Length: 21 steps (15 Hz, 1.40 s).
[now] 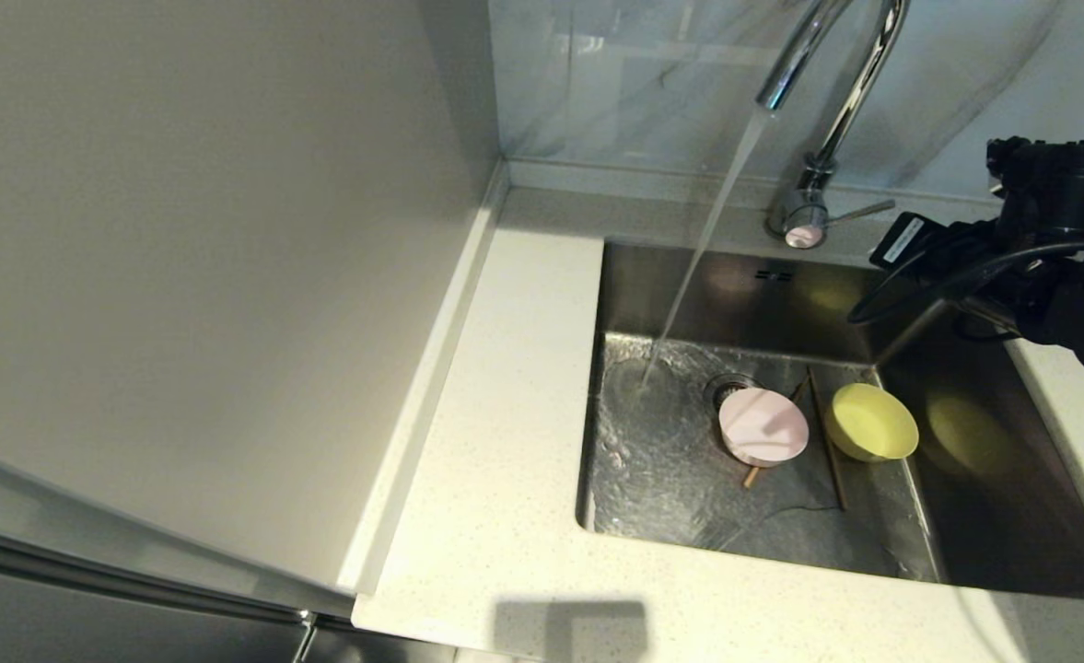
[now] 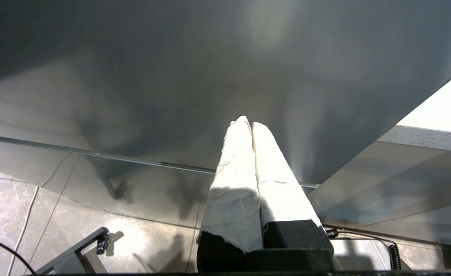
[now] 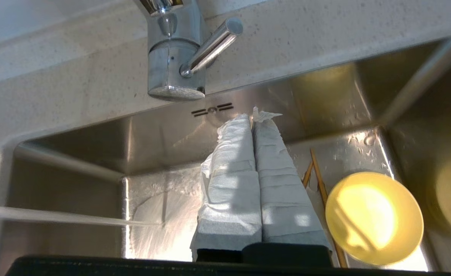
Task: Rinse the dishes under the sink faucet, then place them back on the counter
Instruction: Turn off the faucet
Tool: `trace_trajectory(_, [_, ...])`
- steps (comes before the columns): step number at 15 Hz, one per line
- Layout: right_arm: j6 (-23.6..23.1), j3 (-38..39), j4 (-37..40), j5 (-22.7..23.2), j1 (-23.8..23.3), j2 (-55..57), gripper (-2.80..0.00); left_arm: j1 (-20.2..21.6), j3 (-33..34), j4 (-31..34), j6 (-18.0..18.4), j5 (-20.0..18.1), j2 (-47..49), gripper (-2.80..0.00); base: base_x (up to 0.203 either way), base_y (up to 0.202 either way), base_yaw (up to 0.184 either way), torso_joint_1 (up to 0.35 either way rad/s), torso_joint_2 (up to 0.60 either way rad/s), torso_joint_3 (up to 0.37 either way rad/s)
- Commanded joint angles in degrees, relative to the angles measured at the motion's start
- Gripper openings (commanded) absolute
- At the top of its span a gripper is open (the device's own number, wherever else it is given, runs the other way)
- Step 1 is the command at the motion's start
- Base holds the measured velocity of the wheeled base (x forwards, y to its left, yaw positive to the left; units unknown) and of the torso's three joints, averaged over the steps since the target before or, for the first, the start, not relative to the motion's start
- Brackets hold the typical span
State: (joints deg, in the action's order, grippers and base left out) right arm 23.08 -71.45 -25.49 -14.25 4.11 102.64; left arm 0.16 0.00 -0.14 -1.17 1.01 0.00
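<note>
Dishes lie in the sink (image 1: 965,516) with water running from the faucet (image 1: 836,83): the pink bowl (image 1: 763,425) by the drain, the yellow bowl (image 1: 870,422) just beside it, and the chopsticks (image 1: 827,442) between them, long axes running front to back. The right gripper (image 3: 253,122), fingers pressed together and empty, hangs above the sink's back right, so the faucet's lever is nearest. Its wrist view hides the pink bowl. The left gripper (image 2: 247,123), also closed, is parked low beside a dark cabinet panel (image 2: 171,76).
</note>
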Motion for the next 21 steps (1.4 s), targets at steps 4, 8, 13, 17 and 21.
trace_trajectory(4, [-0.26,-9.14,-0.08,-0.16,0.1,5.93,-2.8,0.02,0.0,-0.03,-0.06,0.04,-0.18,-2.8,0.0,0.0,0.0,0.0,0.0,0.0])
trace_trajectory(8, [-1.29,-17.12,0.0,-0.16,0.06,10.73,-2.8,0.02,0.0,-0.03,-0.06,0.04,-0.18,-2.8,0.0,0.0,0.0,0.0,0.0,0.0])
trace_trajectory(13, [-1.46,-23.29,0.0,-0.21,0.02,14.51,-2.8,0.02,0.0,-0.03,-0.06,0.04,-0.18,-2.8,0.0,0.0,0.0,0.0,0.0,0.0])
trace_trajectory(17, [-1.24,-21.81,0.2,-0.03,-0.81,11.03,-2.8,0.02,0.0,-0.03,-0.06,0.04,-0.18,-2.8,0.0,0.0,0.0,0.0,0.0,0.0])
trace_trajectory(21, [-1.06,-13.89,1.63,1.07,-0.86,6.32,-2.8,0.02,0.0,-0.03,-0.06,0.04,-0.18,-2.8,0.0,0.0,0.0,0.0,0.0,0.0])
